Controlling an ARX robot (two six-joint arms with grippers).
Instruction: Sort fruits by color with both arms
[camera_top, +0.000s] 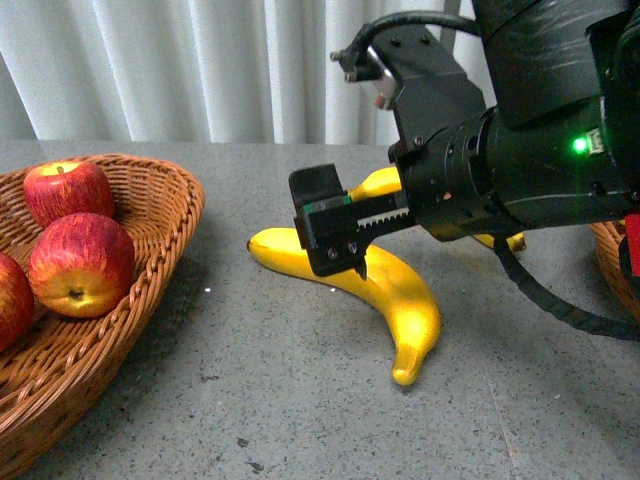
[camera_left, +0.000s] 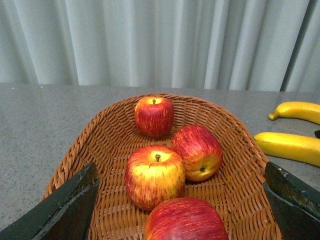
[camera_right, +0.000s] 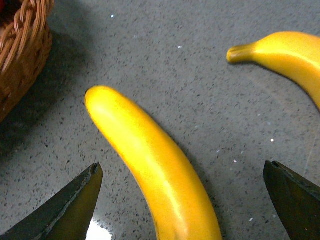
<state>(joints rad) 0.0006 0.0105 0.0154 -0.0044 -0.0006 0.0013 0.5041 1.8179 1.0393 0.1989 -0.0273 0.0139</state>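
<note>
1. The grey, speckled table (camera_top: 250, 400) lies bare from its centre down to 6 o'clock. A pleated white curtain (camera_top: 200, 70) closes off the far edge at 12 o'clock.
2. At 9 o'clock sits the left basket (camera_top: 150, 260), woven brown wicker with a thick braided rim. A strip of bare table separates that rim from the near banana's blunt end.
3. Four apples (camera_left: 155, 176) rest in it, glossy, red streaked with yellow, with short stems. The two middle ones touch.
4. The left gripper (camera_left: 177, 210) hangs over the basket's near end with its dark fingers spread wide, holding nothing.
5. The near banana (camera_top: 400, 300) lies flat at the table's centre, smooth and curved, its narrow tip pointing to 6 o'clock.
6. The right gripper (camera_top: 335, 240), blocky and black on a thick arm, reaches in from 3 o'clock. Its jaws are spread to either side of this banana, with table showing between each finger and the fruit.
7. The far banana (camera_right: 285, 52) lies at 1 o'clock of the first, apart from it and partly hidden behind the gripper head.
8. A sliver of the right basket (camera_top: 608, 262) shows at 3 o'clock, behind the arm.
</note>
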